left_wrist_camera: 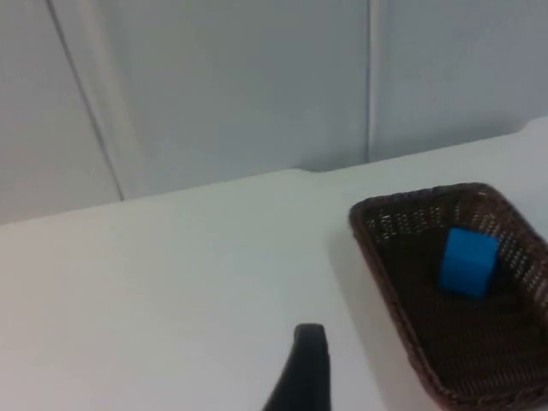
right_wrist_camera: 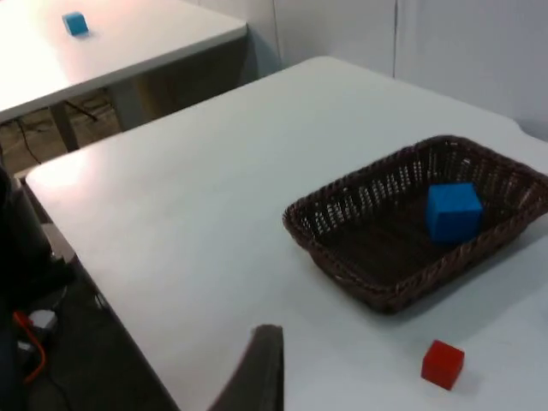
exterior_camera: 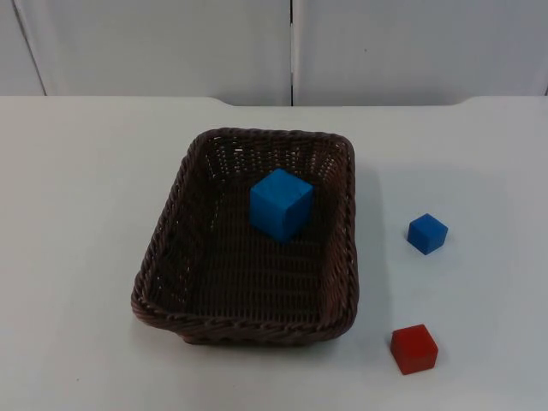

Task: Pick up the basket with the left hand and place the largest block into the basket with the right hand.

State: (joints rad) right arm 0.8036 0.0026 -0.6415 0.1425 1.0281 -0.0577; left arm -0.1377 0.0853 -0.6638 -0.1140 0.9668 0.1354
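Observation:
A dark brown wicker basket [exterior_camera: 171,257] rests on the white table, slightly left of centre. The largest block, a blue cube [exterior_camera: 281,204], lies inside it toward the far end; it also appears as the blue cube [left_wrist_camera: 468,261] and blue cube [right_wrist_camera: 453,211] in the wrist views. My left gripper [left_wrist_camera: 304,368] hovers over bare table, well apart from the basket [left_wrist_camera: 377,231]. My right gripper [right_wrist_camera: 257,368] hangs high near the table's edge, far from the basket [right_wrist_camera: 342,248]. Neither gripper holds anything that I can see.
A small blue cube [exterior_camera: 427,233] and a red cube [exterior_camera: 414,348] sit on the table to the right of the basket. The red cube [right_wrist_camera: 442,364] lies close to the basket's corner. A second table with a blue cube [right_wrist_camera: 75,23] stands beyond the table's edge.

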